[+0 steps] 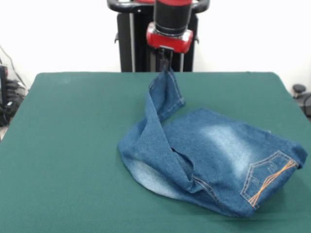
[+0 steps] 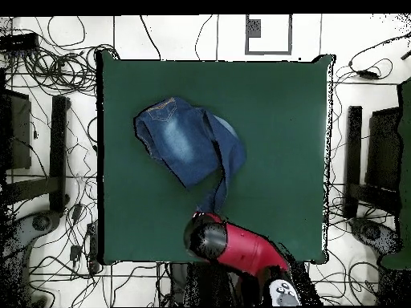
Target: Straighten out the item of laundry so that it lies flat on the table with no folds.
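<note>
gripper (image 1: 166, 65) lifting jeans (image 1: 218, 155) leg, green table (image 1: 73, 145), white wall (image 1: 58, 34)

White wall (image 1: 252, 34) behind; cables (image 2: 48, 48) strewn over pale, perhaps tiled, floor (image 2: 353, 104).

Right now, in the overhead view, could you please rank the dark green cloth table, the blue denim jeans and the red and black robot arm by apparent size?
1. Dark green cloth table, by far the largest.
2. Blue denim jeans.
3. Red and black robot arm: it looks only somewhat smaller than the jeans, and being nearer the camera enlarges it, so ranks two and three are unsure.
</note>
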Controlling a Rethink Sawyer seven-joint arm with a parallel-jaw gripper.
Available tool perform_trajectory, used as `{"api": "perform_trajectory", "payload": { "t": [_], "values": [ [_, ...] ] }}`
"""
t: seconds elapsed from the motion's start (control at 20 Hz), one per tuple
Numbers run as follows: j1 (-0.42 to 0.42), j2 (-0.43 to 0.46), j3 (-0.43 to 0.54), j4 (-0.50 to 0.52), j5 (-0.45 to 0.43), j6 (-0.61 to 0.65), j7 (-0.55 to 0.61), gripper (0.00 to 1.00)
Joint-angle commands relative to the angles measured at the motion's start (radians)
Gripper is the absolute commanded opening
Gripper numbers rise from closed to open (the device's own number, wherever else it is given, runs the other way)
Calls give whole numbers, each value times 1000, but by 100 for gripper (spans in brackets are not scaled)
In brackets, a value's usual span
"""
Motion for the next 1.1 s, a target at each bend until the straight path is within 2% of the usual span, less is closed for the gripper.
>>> {"api": "perform_trajectory", "payload": {
  "t": [0.05,0.6,0.85,1.1],
  "values": [
    [-97,-101,76,-105,-141,252,-138,0],
    [-239,-212,253,-240,-302,624,-356,0],
    [-289,-222,351,-294,-346,691,-431,0],
    [-309,-228,411,-327,-391,724,-451,0]
  ]
}}
